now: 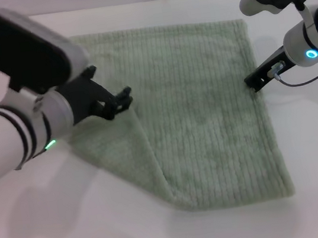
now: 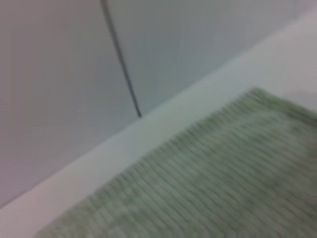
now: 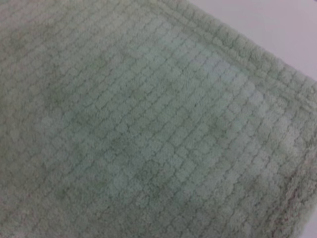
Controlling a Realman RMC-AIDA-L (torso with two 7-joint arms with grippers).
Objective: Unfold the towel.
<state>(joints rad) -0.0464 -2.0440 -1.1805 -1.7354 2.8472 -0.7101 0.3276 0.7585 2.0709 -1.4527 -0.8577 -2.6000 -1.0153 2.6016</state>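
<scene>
The pale sage-green ribbed towel (image 1: 205, 106) lies spread on the white table (image 1: 62, 229). Its left part is a flap folded along a slanted crease that runs down to the near edge. My left gripper (image 1: 121, 99) is at the top of that crease, shut on the towel's cloth, which rises to it there. My right gripper (image 1: 254, 82) rests low at the towel's right hemmed edge. The left wrist view shows the towel's (image 2: 223, 173) far part and corner. The right wrist view is filled by the towel's (image 3: 148, 124) ribs and hem.
A pale wall (image 2: 59, 74) with a dark vertical seam stands behind the table's far edge. Bare table surface lies to the left, in front of and to the right of the towel.
</scene>
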